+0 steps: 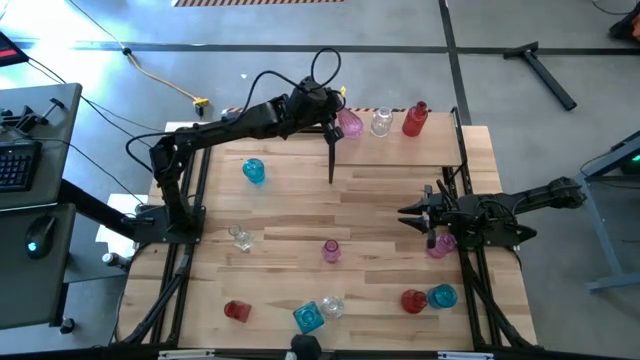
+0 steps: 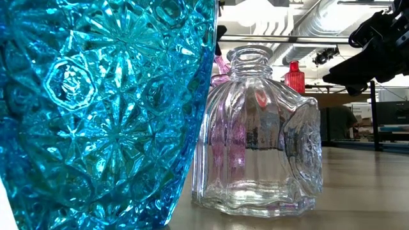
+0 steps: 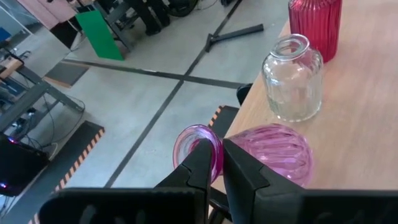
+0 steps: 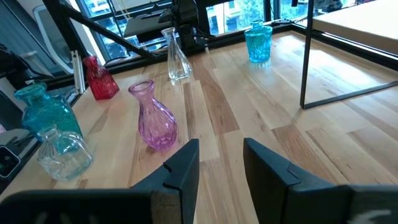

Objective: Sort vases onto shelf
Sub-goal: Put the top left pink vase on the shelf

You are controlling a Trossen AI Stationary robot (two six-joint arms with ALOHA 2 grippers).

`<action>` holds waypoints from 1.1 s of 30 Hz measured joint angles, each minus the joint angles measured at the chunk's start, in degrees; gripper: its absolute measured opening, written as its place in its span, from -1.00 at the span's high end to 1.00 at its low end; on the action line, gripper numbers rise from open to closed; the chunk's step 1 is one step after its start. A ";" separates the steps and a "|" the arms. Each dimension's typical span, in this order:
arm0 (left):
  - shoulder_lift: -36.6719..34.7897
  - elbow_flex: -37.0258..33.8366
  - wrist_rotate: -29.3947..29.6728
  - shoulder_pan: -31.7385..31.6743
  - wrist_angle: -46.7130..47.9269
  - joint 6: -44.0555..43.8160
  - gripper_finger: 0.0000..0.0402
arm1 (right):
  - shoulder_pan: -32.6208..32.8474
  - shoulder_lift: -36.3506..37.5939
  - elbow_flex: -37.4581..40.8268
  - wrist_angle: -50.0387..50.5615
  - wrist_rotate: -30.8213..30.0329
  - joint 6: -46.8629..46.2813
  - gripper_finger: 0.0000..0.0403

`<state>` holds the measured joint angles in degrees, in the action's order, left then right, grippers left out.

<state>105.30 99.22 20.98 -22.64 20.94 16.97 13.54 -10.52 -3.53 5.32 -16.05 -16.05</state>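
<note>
Left gripper (image 3: 214,163), narrow jaws at a pink vase's (image 3: 273,152) rim on the shelf (image 3: 367,124); it should release gently, lifting clear.

Even, bright overhead light fills the room; ceiling fixtures (image 2: 275,25) glow white in the low view. The shelf post (image 1: 331,160) casts only a faint shadow on the surface (image 1: 380,215). A teal vase (image 2: 96,108) pressed against the low camera glitters with sharp highlights, while the background behind the clear vase (image 2: 262,134) is soft.
</note>
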 joint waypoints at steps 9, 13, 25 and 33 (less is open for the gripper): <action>0.02 0.00 0.08 0.31 0.17 -0.42 0.89 | 0.00 -0.02 0.00 0.07 0.00 0.00 0.46; 0.06 0.00 0.25 0.46 0.12 -0.44 0.89 | 0.00 0.00 0.00 0.07 0.02 0.00 0.47; 0.02 -0.02 1.01 0.67 0.19 0.55 0.89 | 0.00 -0.02 0.00 0.07 0.02 0.00 0.47; -0.04 -0.07 0.42 0.95 0.17 0.74 0.90 | 0.00 0.00 0.00 0.07 0.00 0.00 0.46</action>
<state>105.25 99.15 21.41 -21.68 21.11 17.71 13.54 -10.52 -3.53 5.39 -16.05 -16.05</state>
